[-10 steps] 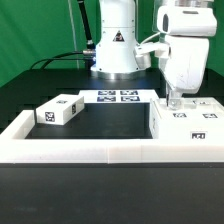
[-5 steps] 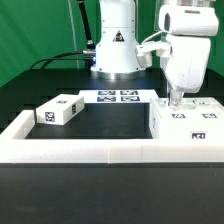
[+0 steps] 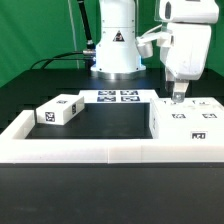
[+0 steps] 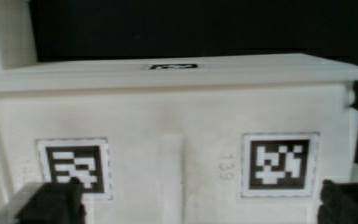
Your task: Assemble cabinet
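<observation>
Black table (image 3: 110,126), white rim (image 3: 90,150) nearest. Behind it the cabinet (image 3: 186,122) looks part-built. A block (image 3: 60,111) lies loose, well to the cabinet's left in the exterior view. The gripper (image 3: 178,98) hangs just above the cabinet; its fingers are spread wide.

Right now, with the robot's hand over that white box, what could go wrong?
1. The gripper hangs close above the white box. If it comes down off-centre, a finger could bump the top and shove the box.
2. The box sits right by the white rim of the table, so a shove might jam or tip it there.
</observation>
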`<action>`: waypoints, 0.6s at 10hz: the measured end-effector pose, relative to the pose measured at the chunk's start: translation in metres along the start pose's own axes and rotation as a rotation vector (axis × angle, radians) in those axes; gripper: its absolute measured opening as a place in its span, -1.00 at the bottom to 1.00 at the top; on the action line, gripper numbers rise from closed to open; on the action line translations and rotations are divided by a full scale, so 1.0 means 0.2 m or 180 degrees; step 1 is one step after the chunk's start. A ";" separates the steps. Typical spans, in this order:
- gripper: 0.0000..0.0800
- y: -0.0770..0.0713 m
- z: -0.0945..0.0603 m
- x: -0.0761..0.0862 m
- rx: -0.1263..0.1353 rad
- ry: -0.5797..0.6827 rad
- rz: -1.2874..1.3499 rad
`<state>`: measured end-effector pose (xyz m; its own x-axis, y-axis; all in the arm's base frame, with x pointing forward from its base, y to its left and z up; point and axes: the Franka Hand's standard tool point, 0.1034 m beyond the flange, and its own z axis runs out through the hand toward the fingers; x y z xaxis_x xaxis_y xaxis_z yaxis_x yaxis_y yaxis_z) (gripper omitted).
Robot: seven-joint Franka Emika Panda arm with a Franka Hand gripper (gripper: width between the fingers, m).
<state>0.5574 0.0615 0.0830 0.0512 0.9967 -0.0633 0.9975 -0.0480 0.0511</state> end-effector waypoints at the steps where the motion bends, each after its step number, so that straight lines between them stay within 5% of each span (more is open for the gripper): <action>1: 0.92 -0.06 -0.04 -0.01 -0.0030 0.0000 0.0064; 4: 1.00 -0.28 -0.08 -0.07 -0.0113 0.0037 0.0616; 6: 0.99 -0.45 -0.08 -0.04 -0.0057 0.0032 0.1205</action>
<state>0.4674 0.0590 0.0942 0.4155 0.9092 -0.0269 0.9071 -0.4120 0.0865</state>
